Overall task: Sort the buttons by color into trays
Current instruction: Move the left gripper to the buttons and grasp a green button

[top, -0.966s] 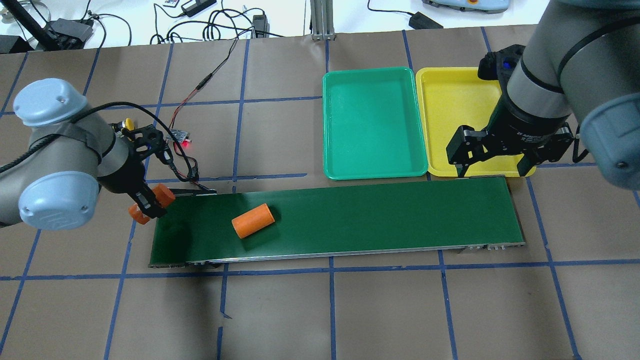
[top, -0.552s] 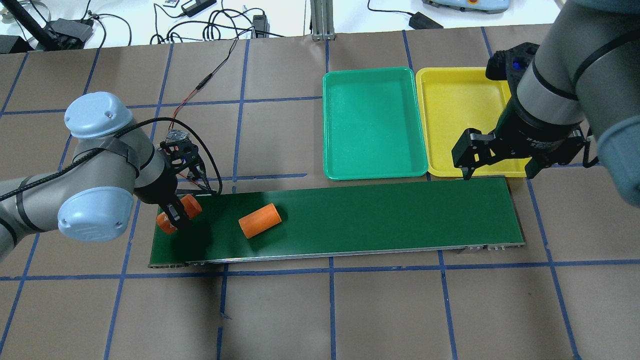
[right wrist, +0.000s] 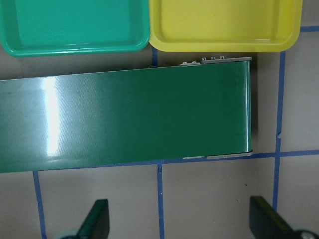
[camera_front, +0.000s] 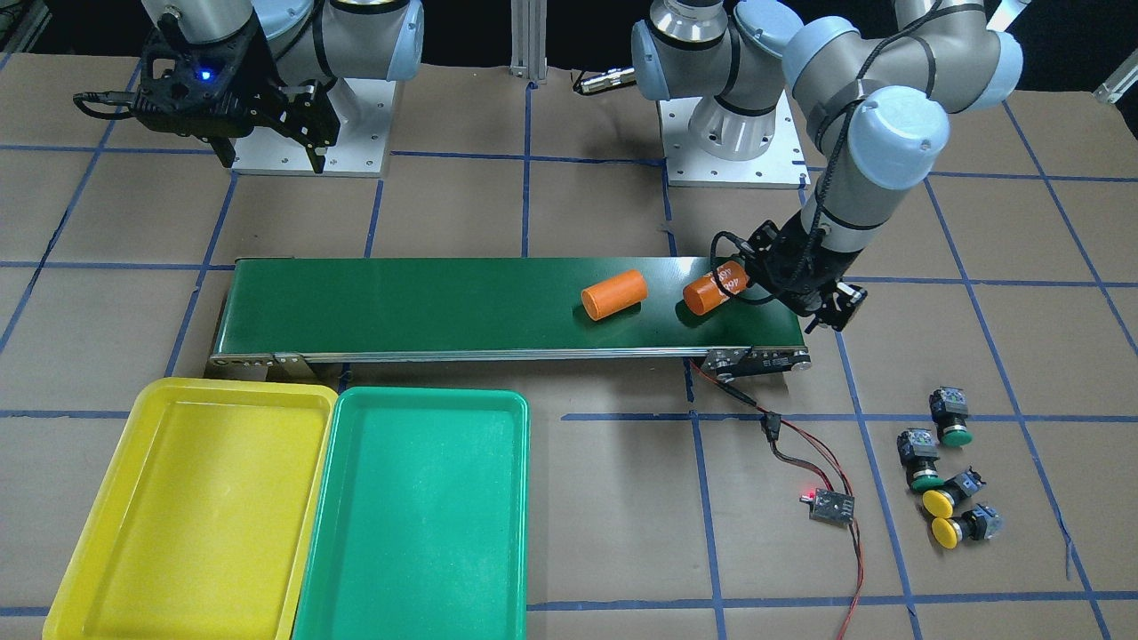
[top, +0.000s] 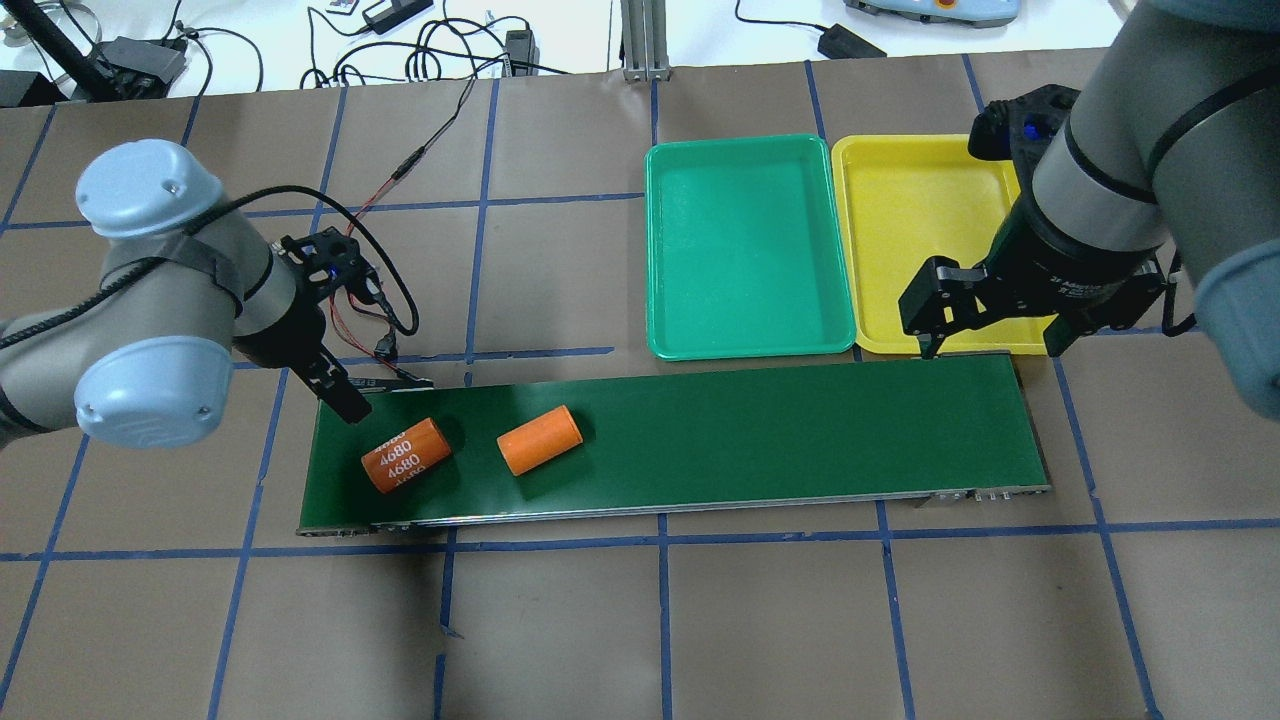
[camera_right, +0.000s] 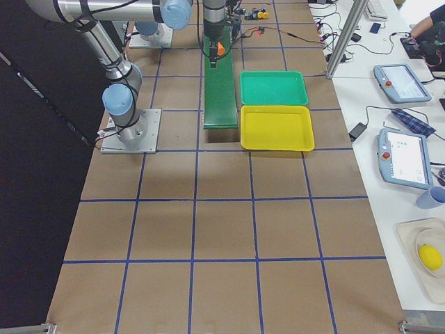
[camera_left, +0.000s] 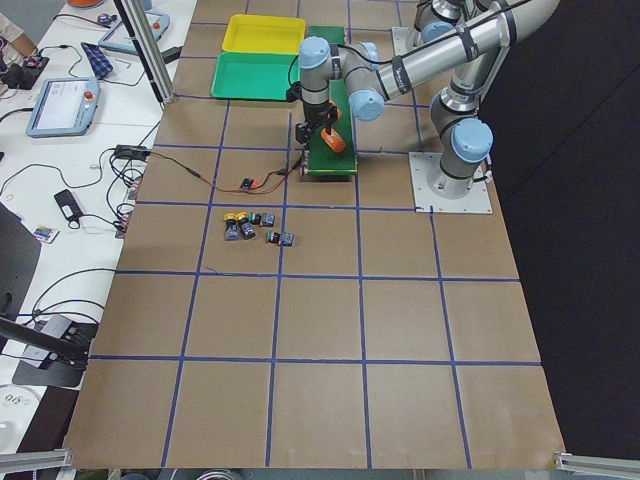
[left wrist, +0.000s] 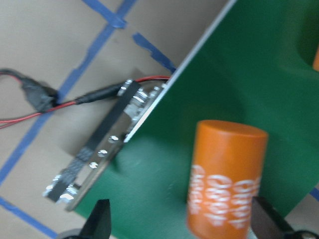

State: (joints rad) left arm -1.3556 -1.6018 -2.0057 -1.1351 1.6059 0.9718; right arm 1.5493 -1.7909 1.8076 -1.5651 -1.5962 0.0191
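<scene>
Brown paper table (camera_front: 605,533) carries the conveyor belt (camera_front: 427,302) with two orange cylinders (camera_front: 613,293); in the front-facing view we find all four buttons (camera_front: 918,453) clustered on the paper at 4 o'clock from the belt's right end. We note green tray (camera_front: 418,516) and yellow tray (camera_front: 187,507) hold nothing, left gripper (left wrist: 182,221) and right gripper (top: 992,325) both spread and empty over the belt's ends, so we judge the whole sort outstanding.

Two green-capped buttons (camera_front: 951,418) and two yellow-capped buttons (camera_front: 944,500) lie clustered on the brown tabletop (camera_front: 605,498). Well apart from them, a yellow tray (camera_front: 187,516) and a green tray (camera_front: 418,516) sit side by side.
</scene>
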